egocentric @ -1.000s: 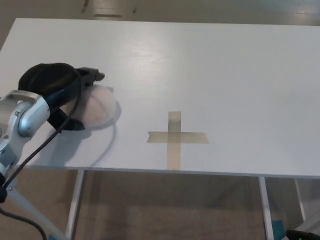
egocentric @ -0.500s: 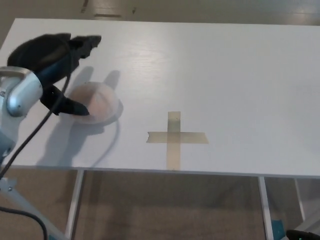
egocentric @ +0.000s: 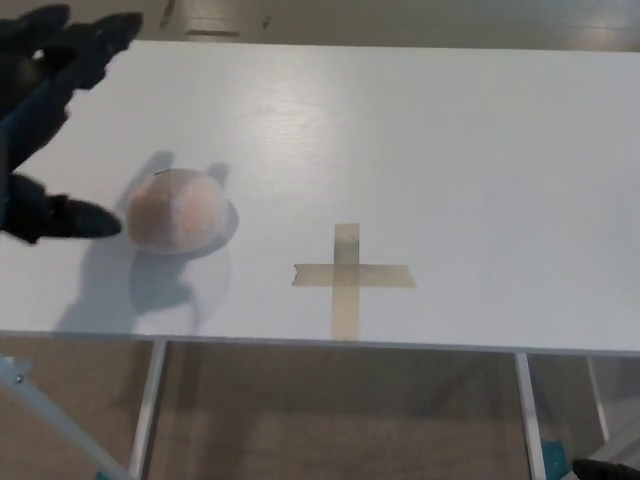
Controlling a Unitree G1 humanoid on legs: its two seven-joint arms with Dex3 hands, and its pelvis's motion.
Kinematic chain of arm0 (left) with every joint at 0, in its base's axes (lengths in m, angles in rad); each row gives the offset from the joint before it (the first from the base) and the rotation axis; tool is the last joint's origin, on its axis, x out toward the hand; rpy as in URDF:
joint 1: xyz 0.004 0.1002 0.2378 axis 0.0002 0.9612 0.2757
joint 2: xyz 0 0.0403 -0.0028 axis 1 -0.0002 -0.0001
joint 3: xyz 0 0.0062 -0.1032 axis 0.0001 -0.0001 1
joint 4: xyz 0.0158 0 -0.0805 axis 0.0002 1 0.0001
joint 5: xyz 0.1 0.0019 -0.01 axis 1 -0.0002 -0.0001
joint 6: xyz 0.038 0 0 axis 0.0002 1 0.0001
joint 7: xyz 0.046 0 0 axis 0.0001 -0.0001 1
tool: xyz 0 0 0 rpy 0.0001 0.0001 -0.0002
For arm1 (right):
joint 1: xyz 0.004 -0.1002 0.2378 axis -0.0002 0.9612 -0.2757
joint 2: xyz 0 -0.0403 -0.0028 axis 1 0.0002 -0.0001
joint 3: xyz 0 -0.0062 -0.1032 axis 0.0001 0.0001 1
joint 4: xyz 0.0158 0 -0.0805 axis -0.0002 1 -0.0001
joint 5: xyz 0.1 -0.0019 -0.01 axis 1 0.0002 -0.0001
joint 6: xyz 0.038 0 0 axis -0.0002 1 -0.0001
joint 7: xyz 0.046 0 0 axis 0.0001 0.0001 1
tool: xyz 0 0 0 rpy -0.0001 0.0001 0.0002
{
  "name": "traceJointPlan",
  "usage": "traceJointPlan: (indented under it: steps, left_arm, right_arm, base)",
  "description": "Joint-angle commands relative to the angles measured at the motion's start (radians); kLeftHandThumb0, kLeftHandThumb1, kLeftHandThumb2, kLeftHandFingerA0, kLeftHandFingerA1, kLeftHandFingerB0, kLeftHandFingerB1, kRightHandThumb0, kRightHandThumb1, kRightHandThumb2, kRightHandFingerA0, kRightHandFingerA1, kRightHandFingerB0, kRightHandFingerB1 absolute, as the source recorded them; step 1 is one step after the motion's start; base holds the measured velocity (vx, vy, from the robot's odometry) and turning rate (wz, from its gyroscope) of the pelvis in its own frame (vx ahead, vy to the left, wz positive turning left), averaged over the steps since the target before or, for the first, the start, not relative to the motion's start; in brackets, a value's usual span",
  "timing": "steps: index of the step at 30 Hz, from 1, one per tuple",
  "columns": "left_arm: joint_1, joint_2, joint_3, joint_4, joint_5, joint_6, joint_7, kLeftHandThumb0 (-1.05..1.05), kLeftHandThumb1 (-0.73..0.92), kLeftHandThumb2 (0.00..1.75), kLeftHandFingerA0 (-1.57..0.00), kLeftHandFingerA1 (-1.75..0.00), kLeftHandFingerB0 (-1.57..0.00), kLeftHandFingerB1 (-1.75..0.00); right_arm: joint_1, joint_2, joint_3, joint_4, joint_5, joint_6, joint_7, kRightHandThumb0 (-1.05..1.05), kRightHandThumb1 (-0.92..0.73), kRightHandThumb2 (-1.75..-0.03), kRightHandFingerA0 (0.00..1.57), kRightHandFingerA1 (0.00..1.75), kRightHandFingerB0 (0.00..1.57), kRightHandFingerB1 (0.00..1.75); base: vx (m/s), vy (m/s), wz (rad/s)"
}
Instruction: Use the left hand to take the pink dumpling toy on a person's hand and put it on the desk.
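A wide white desk (egocentric: 420,150) with a smooth, faintly glossy top is seen from above, its front edge carried on pale metal legs over a brownish floor. A cross of dull olive-tan tape (egocentric: 350,275) is stuck flat on the top near the front edge, made of one short horizontal strip and one longer vertical strip, with matte, slightly translucent surfaces. To the left of the tape cross, and well apart from it, the pink dumpling toy (egocentric: 177,211) is set on the desk: a rounded, domed lump with a soft, fuzzy-looking pale pink surface, wider at the base, with a soft grey shadow cast on the white top around and below it. The left hand (egocentric: 40,130) is seen at the far left edge of the picture, farther from the tape cross than the toy is; it is black and matte, with thick blunt fingers. Its fingers are spread wide and nothing is held in them: two fingers (egocentric: 95,35) are pointed up and to the right above the desk's back left corner, while the thumb is stretched out low, its tip lying just beside the toy's left flank. Whether the thumb tip touches the toy cannot be told.
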Motion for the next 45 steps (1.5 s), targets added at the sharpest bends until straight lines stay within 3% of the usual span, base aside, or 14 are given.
traceJointPlan:
  steps: [1, 3, 6, 7, 9, 17, 21, 22, 28, 29, 33, 36, 37, 45]
  left_arm:
    - [0.627, -0.172, 0.526, -0.467, -0.615, -0.312, -0.18, -0.32, 0.16, 0.8, -0.01, -0.49, 0.0, -0.46]
    - [0.753, -0.217, 0.57, -0.465, -0.677, -0.387, -0.195, -0.66, 0.39, 0.69, -0.11, -0.37, -0.19, -0.36]
    - [0.837, -0.241, 0.586, -0.453, -0.704, -0.439, -0.196, -0.67, 0.4, 0.7, -0.12, -0.38, -0.2, -0.37]
    - [0.889, -0.26, 0.587, -0.439, -0.712, -0.476, -0.196, -0.3, 0.19, 0.83, -0.09, -0.52, -0.08, -0.48]
    - [0.991, -0.295, 0.588, -0.405, -0.726, -0.546, -0.198, -0.63, 0.47, 0.55, -0.23, -0.33, -0.28, -0.3]
    - [1.212, -0.335, 0.527, -0.251, -0.656, -0.613, -0.207, -0.64, 0.41, 0.77, -0.34, -0.47, -0.28, -0.41]
    - [1.23, -0.319, 0.459, -0.121, -0.539, -0.605, -0.174, -0.62, 0.47, 0.56, -0.42, -0.38, -0.37, -0.33]
    - [1.189, -0.3, 0.403, 0.015, -0.443, -0.588, -0.137, -0.63, 0.42, 0.79, -0.46, -0.52, -0.29, -0.41]
    - [1.117, -0.266, 0.339, 0.207, -0.34, -0.588, -0.069, -0.57, 0.5, 0.56, -0.54, -0.41, -0.46, -0.36]
    - [1.058, -0.245, 0.295, 0.329, -0.271, -0.559, -0.025, -0.57, 0.44, 0.81, -0.5, -0.54, -0.37, -0.47]
    - [0.88, -0.189, 0.15, 0.606, -0.116, -0.342, 0.018, -0.54, 0.6, 0.58, -0.48, -0.38, -0.39, -0.34]
    - [0.786, -0.167, 0.085, 0.755, -0.111, -0.263, -0.015, -0.53, 0.48, 0.86, -0.42, -0.54, -0.24, -0.44]
    - [0.727, -0.167, 0.06, 0.85, -0.116, -0.23, -0.043, -0.53, 0.64, 0.59, -0.41, -0.35, -0.32, -0.31]
    - [0.427, -0.197, 0.069, 1.365, -0.231, -0.04, -0.052, -0.53, 0.5, 0.84, -0.37, -0.51, -0.25, -0.44]
  right_arm:
    - [0.033, -0.007, 0.007, 0.007, -0.003, 0.005, -0.006, -0.19, -0.67, -0.59, 0.6, 0.45, 0.52, 0.42]
    - [0.038, -0.007, 0.007, 0.009, -0.003, 0.006, -0.005, -0.19, -0.67, -0.59, 0.59, 0.44, 0.52, 0.42]
    - [0.044, -0.007, 0.007, 0.011, -0.004, 0.005, -0.003, -0.19, -0.67, -0.59, 0.59, 0.44, 0.51, 0.42]
    - [0.048, -0.006, 0.006, 0.012, -0.002, 0.005, -0.003, -0.19, -0.67, -0.59, 0.59, 0.45, 0.51, 0.42]
    - [0.057, -0.004, 0.004, 0.013, -0.001, 0.004, -0.005, -0.19, -0.67, -0.59, 0.61, 0.45, 0.52, 0.42]
    - [0.1, 0.003, 0.009, 0.019, -0.009, -0.008, -0.024, -0.19, -0.67, -0.59, 0.63, 0.46, 0.51, 0.42]
    - [0.123, 0.01, 0.015, 0.02, -0.013, -0.016, -0.027, -0.18, -0.67, -0.59, 0.63, 0.47, 0.5, 0.42]
    - [0.136, 0.013, 0.021, 0.023, -0.02, -0.017, -0.032, -0.18, -0.67, -0.59, 0.64, 0.46, 0.51, 0.42]
    - [0.145, 0.014, 0.029, 0.026, -0.024, -0.015, -0.038, -0.18, -0.67, -0.59, 0.64, 0.46, 0.52, 0.42]
    - [0.15, 0.014, 0.033, 0.028, -0.026, -0.013, -0.042, -0.18, -0.67, -0.59, 0.64, 0.46, 0.52, 0.42]
    - [0.168, 0.022, 0.045, 0.033, -0.033, -0.011, -0.053, -0.18, -0.67, -0.59, 0.65, 0.47, 0.52, 0.42]
    - [0.18, 0.024, 0.049, 0.034, -0.033, -0.013, -0.056, -0.18, -0.67, -0.59, 0.66, 0.47, 0.52, 0.42]
    - [0.186, 0.025, 0.052, 0.034, -0.035, -0.014, -0.058, -0.18, -0.67, -0.6, 0.66, 0.47, 0.53, 0.42]
    - [0.197, 0.02, 0.055, 0.033, -0.03, -0.01, -0.049, -0.2, -0.67, -0.59, 0.64, 0.46, 0.52, 0.42]
  base:
    - [0.0, 0.0, 0.0]
    - [0.0, 0.0, 0.0]
    - [0.0, 0.0, 0.0]
    - [0.0, 0.0, 0.0]
    - [0.0, 0.0, 0.0]
    - [0.0, 0.0, 0.0]
    - [0.0, 0.0, 0.0]
    - [0.0, 0.0, 0.0]
    - [0.0, 0.0, 0.0]
    - [0.0, 0.0, 0.0]
    - [0.0, 0.0, 0.0]
    - [0.0, 0.0, 0.0]
    - [0.0, 0.0, 0.0]
    - [0.0, 0.0, 0.0]
